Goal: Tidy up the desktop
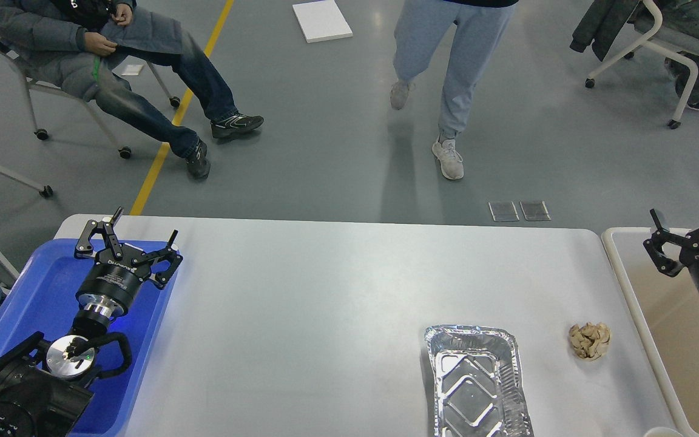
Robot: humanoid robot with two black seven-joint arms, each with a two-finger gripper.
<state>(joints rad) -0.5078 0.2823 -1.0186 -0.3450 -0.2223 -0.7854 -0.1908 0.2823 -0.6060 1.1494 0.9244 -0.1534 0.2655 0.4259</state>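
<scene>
Clearly unfinished: the tabletop (325,291) fills the lower view, mostly bare, yet an empty foil tray (477,382) and a crumpled paper ball (590,340) lie near its right end. The blue tray (34,297) at left and beige bin (653,315) at right await them. Left end effector (128,243) hovers spread over the blue tray; right end effector (689,224), also spread, holds nothing.

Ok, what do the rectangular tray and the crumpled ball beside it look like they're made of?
The foil tray looks like thin aluminium: shiny silver, with a crinkled rim and embossed base ridges. The crumpled ball looks like matte beige-brown paper, with sharp irregular creases, possibly a napkin.
</scene>
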